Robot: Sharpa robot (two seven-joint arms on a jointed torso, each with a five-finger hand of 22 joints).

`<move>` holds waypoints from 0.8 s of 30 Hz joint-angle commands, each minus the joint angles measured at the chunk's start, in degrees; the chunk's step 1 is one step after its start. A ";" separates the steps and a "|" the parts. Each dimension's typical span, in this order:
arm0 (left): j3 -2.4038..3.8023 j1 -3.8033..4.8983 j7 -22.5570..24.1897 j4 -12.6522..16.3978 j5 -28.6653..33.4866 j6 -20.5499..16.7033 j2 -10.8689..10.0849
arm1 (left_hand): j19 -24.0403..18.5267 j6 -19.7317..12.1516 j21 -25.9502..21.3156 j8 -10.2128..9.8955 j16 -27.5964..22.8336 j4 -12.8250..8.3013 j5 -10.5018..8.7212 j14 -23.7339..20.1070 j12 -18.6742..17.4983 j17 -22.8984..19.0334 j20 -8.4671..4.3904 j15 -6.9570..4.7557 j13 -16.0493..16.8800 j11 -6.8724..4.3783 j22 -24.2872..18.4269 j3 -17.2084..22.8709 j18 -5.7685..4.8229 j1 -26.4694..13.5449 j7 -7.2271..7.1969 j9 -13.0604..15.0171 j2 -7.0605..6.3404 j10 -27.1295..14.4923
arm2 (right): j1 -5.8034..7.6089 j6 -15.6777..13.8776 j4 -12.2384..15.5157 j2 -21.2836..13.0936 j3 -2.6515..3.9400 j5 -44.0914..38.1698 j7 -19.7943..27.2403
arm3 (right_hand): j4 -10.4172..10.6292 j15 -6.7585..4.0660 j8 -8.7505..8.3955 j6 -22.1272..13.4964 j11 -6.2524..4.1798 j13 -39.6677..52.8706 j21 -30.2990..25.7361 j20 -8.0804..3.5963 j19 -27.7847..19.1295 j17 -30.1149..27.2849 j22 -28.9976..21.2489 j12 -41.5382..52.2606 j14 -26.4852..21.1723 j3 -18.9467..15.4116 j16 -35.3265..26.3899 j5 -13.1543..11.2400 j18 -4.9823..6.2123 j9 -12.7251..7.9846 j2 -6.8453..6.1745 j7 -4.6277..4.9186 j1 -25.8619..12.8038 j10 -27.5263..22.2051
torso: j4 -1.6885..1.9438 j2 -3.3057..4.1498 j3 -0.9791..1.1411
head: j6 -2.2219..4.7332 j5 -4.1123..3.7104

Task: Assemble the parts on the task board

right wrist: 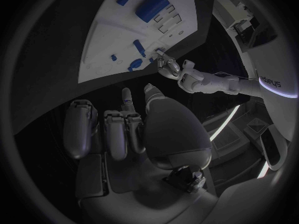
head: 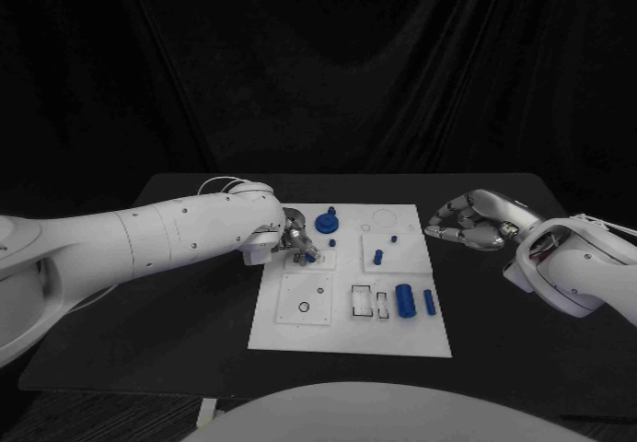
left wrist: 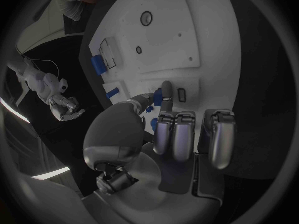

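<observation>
You are looking at two glossy white arms with rounded shells. The left arm (head: 146, 235) is showing small dark screw heads dotted along its casing and a thin pale cable looping near its wrist. The right arm (head: 580, 262) is carrying a thin cable too. The left hand (head: 297, 243) and right hand (head: 468, 221) are showing silver metal, segmented fingers (left wrist: 174, 134) and a domed grey palm housing.
</observation>
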 commanded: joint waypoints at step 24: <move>0.01 -0.32 0.33 -0.35 0.42 1.93 0.59 | 3.11 -0.40 -0.71 -0.57 0.15 -0.53 -7.58 5.85 0.20 15.06 0.24 0.46 15.09 0.09 13.77 0.55 0.57 -1.74 0.14 0.47 0.71 5.80 | -0.33 0.84 -0.14 0.02 0.03 -0.10 -1.23 | -0.32 0.49 0.26 0.39 0.42 15.07 -0.59 0.45 0.08 14.29 10.49 0.08 5.66 0.01 -0.45 0.16 1.17 -0.13 -0.01 -0.09 0.55 5.90 | -0.02 -0.02 0.00 | -0.01 0.07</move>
